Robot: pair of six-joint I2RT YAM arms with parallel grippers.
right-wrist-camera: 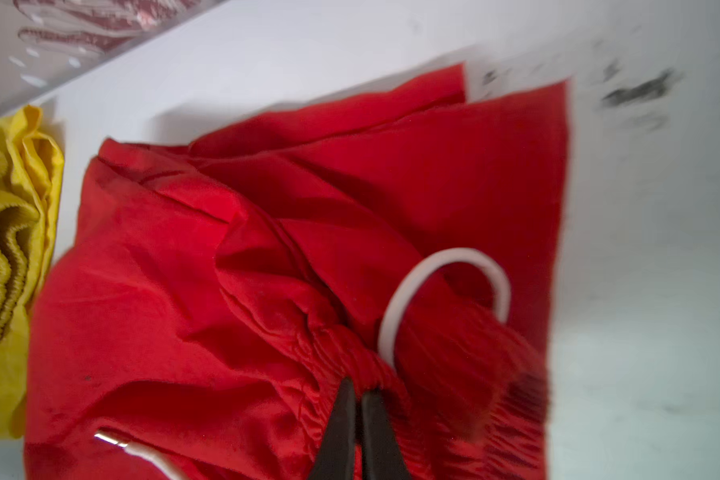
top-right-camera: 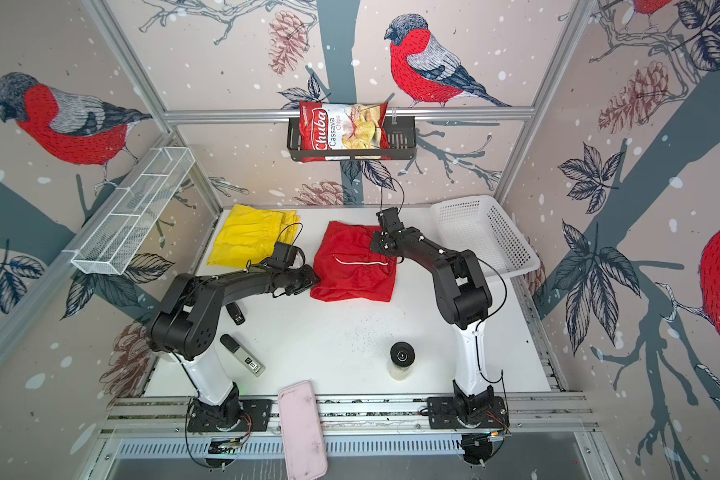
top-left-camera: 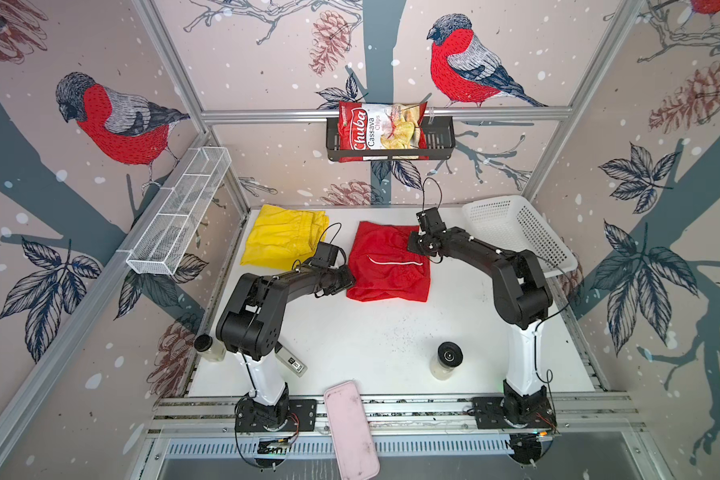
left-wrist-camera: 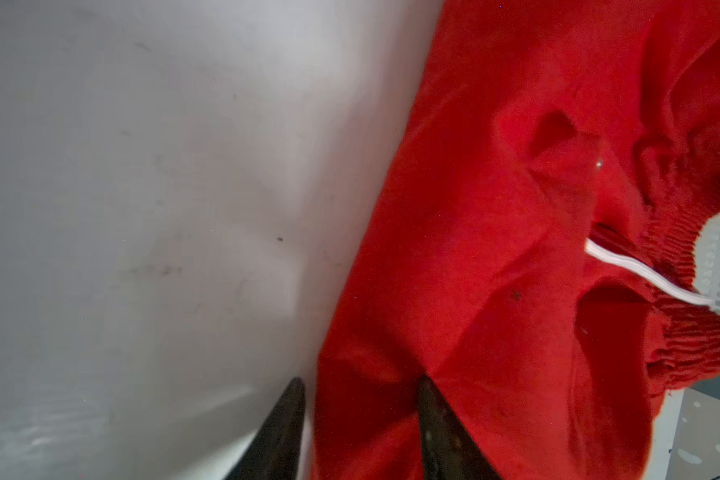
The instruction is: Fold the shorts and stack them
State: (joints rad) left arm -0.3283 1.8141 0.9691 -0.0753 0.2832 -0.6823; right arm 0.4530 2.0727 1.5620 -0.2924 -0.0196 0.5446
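Two pairs of shorts lie on a white counter (top-left-camera: 371,332), toward its far edge. The yellow shorts (top-left-camera: 281,239) sit at the far left, loosely folded, and the left arm's wrist covers their near right corner. The red shorts (top-left-camera: 387,262) lie near the middle, close to the yellow pair but not touching it.

The left gripper (top-left-camera: 347,282) is at the red pair's left edge. In both top views its fingertips are hidden under the wrist. The left wrist view shows this gripper (left-wrist-camera: 361,379) with its fingers apart, one over bare counter and one over red cloth, with the cloth's edge between them.

The right gripper (right-wrist-camera: 359,386) has its fingers pressed together on the gathered red waistband, beside a loop of white drawstring (right-wrist-camera: 445,266). The cloth next to it is blurred. In both top views this gripper (top-left-camera: 414,245) covers the shorts' far right corner.

A white basket (top-left-camera: 516,232) stands at the far right, partly behind the right arm.
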